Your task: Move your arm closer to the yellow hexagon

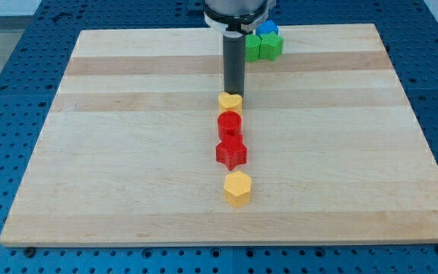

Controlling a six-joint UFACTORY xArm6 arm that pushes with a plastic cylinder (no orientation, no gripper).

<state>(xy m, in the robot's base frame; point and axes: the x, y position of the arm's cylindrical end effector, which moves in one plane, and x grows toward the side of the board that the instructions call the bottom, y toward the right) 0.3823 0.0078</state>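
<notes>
The yellow hexagon (pixel 237 188) lies near the view's bottom centre of the wooden board (pixel 128 152). My tip (pixel 234 93) is well above it in the view, right at the top edge of a small yellow heart-shaped block (pixel 230 100). Between that block and the hexagon lie a red cylinder (pixel 230 123) and a red star (pixel 232 153), all in one column.
A blue block (pixel 268 30) and two green blocks (pixel 263 47) sit close together at the view's top, right of the rod. The board lies on a blue perforated table (pixel 6 91).
</notes>
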